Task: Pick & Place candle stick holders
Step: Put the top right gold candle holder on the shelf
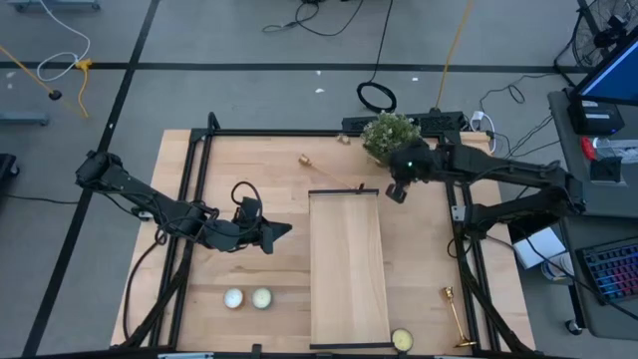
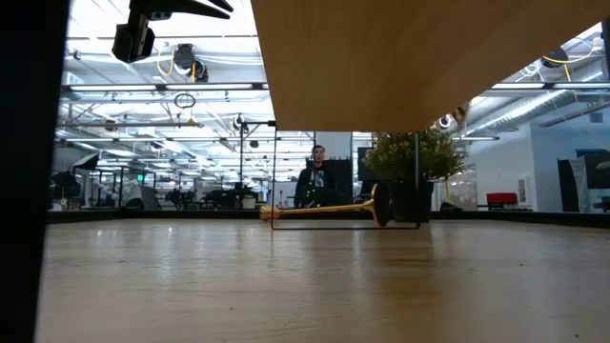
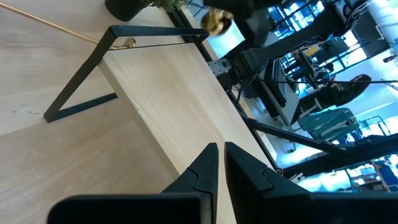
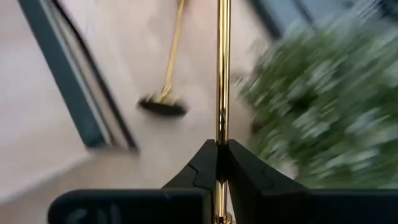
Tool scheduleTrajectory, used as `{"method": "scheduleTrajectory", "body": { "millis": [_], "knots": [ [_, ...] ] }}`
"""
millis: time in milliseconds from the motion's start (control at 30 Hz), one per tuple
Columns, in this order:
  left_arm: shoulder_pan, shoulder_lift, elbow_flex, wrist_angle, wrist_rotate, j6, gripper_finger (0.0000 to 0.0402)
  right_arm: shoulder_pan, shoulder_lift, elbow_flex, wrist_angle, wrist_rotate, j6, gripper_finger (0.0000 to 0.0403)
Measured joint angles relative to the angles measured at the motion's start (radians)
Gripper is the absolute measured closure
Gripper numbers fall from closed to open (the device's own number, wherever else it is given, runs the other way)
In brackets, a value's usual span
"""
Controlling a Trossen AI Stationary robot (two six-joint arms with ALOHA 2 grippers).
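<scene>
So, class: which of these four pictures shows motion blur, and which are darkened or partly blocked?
Right wrist view: the plant and table smear with motion, while the candlestick in the right pincer stays sharp. Low view: the wooden board overhead and a dark edge block much of the frame against the bright room behind. High view: evenly lit and sharp.

Beyond the wooden table [image 1: 259,170] lies a grey floor [image 1: 199,90] crossed by dark seam lines, with loose cables [image 1: 329,15] trailing over it. A power strip [image 1: 439,122] sits at the table's far edge beside a small potted plant [image 1: 389,135]. To one side stand a blue monitor [image 1: 613,75] and a keyboard [image 1: 610,274]. The low view opens onto a large bright hall with ceiling strip lights [image 2: 162,88] and pipework; a person [image 2: 315,176] stands far off there.
</scene>
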Motion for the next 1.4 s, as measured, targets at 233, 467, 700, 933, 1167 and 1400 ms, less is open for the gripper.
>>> {"method": "scheduleTrajectory", "body": {
  "millis": [233, 467, 700, 933, 1167, 1400],
  "knots": [
    [0.000, 0.000, 0.000, 0.000, 0.000, 0.002, 0.0371, 0.011, -0.002, 0.158, 0.070, 0.045, 0.043, 0.0389],
    [0.000, 0.000, 0.000, 0.000, 0.000, 0.004, 0.0371, 0.094, -0.056, 0.158, 0.381, 0.019, 0.135, 0.0389],
    [0.000, 0.000, 0.000, 0.000, -0.002, 0.006, 0.0371, 0.229, -0.096, 0.081, 0.655, 0.020, 0.167, 0.0389],
    [0.000, 0.000, 0.000, -0.001, 0.000, 0.004, 0.0371, 0.414, -0.125, -0.129, 0.912, 0.231, 0.203, 0.0389],
    [0.000, 0.000, 0.000, 0.000, 0.019, -0.006, 0.0371, 0.604, -0.120, -0.339, 1.254, 0.554, 0.130, 0.0389],
    [0.000, 0.000, 0.000, -0.001, 0.051, -0.021, 0.0371, 0.732, -0.061, -0.430, 1.389, 0.785, 0.041, 0.0389]
  ]
}}
